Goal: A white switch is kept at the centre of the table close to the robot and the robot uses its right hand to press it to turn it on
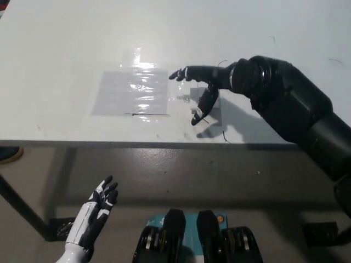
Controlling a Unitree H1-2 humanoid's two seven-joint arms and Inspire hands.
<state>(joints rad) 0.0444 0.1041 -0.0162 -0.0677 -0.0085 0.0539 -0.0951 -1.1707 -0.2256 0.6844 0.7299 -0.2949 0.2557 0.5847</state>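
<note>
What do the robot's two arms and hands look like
The right arm is bulky, glossy black, in rounded segments, with a ribbed band at the wrist. Its robot hand is black too, with small pale marks at the fingertips. The left robot hand is white with dark fingers and dark patches on the back, on a slim white forearm.

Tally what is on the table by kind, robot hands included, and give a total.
White switch: 1, mostly covered by the right hand
Clear plastic sheet: 1
Robot hands: 2, the black right hand over the switch, the white left hand resting below the table edge
Total: 4
</note>
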